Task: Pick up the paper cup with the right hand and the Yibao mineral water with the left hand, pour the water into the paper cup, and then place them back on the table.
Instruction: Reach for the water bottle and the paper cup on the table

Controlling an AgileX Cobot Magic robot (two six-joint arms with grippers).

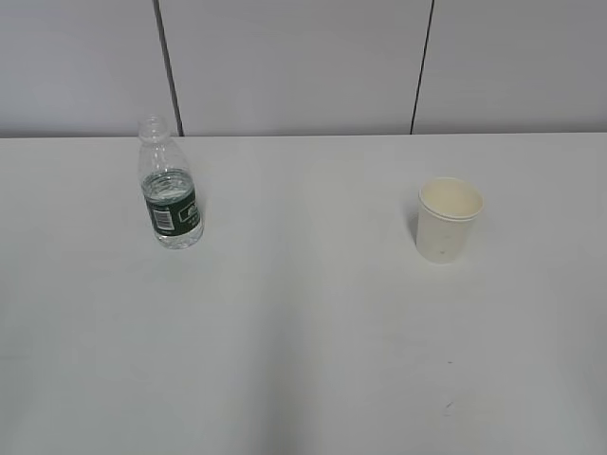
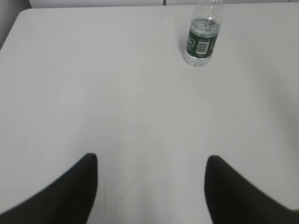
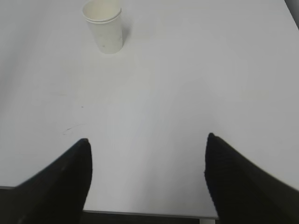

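The Yibao mineral water [image 1: 168, 190] stands upright on the white table [image 1: 303, 332] at the left, clear, capless, with a dark green label; it also shows far ahead in the left wrist view [image 2: 202, 37]. The paper cup [image 1: 448, 220] stands upright at the right, cream-white and empty-looking; it also shows at the top of the right wrist view [image 3: 103, 25]. My left gripper [image 2: 152, 161] is open and empty, far short of the bottle. My right gripper [image 3: 147, 142] is open and empty, near the table's front edge, far short of the cup. Neither arm shows in the exterior view.
A grey panelled wall [image 1: 303, 66] stands behind the table's far edge. The table's front edge [image 3: 145, 213] lies just under my right gripper. Faint scuff marks [image 3: 72, 127] lie on the tabletop.
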